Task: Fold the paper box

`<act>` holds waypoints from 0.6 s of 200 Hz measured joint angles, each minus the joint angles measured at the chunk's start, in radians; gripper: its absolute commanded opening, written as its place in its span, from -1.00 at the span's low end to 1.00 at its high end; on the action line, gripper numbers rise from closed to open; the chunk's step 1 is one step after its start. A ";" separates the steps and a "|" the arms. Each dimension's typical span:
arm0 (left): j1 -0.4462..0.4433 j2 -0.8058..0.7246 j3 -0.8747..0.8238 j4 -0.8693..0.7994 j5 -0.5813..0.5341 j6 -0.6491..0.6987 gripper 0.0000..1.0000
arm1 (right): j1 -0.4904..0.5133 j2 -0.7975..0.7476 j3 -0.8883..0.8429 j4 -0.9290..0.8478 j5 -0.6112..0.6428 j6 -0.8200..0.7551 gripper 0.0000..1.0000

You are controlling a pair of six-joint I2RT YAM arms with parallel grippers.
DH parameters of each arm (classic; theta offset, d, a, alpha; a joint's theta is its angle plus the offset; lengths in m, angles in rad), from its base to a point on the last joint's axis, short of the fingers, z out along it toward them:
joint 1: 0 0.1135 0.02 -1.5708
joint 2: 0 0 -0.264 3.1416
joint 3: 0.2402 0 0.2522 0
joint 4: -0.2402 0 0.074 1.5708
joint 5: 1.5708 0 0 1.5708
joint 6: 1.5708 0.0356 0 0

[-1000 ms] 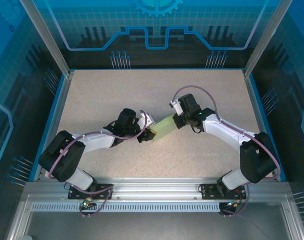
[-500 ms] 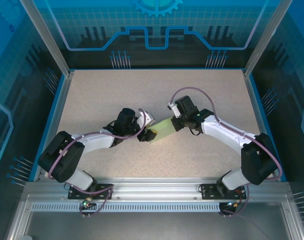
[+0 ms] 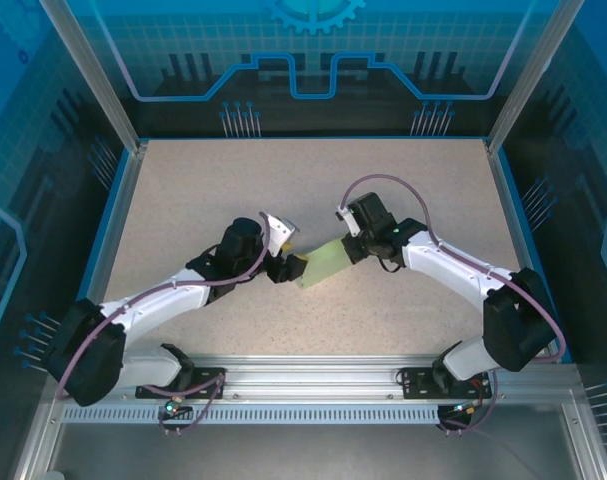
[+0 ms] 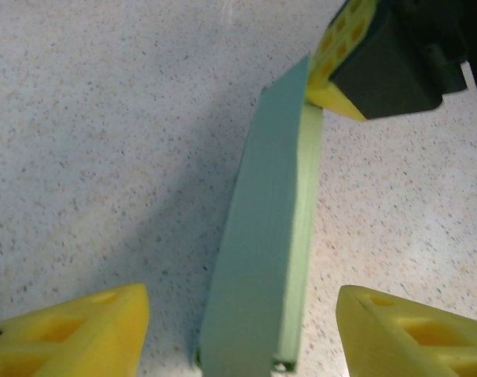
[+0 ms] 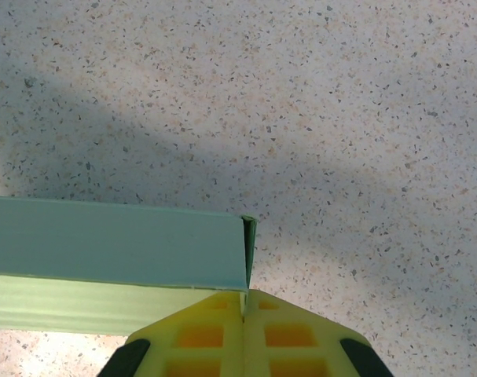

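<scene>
From above, you see the paper box (image 3: 321, 262) in the middle of the table (image 3: 203, 190), spanning between both grippers. Your right wrist view adds the grip: the right gripper (image 5: 244, 334) is pinched tight on the box's end edge. Your left wrist view shows the left gripper (image 4: 242, 334) spread wide, its fingers (image 4: 73, 334) flanking the box without touching it.

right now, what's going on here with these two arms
A robot is working on a slim pale green paper box in the middle of the table. The right hand is shut on a corner at one end of the box, pinching it. The left hand is open, with its fingers either side of the other end and not touching it.
</scene>
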 measured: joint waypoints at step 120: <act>-0.050 -0.008 0.036 -0.213 -0.112 -0.031 -0.65 | 0.001 0.000 0.007 -0.012 0.000 0.003 -0.97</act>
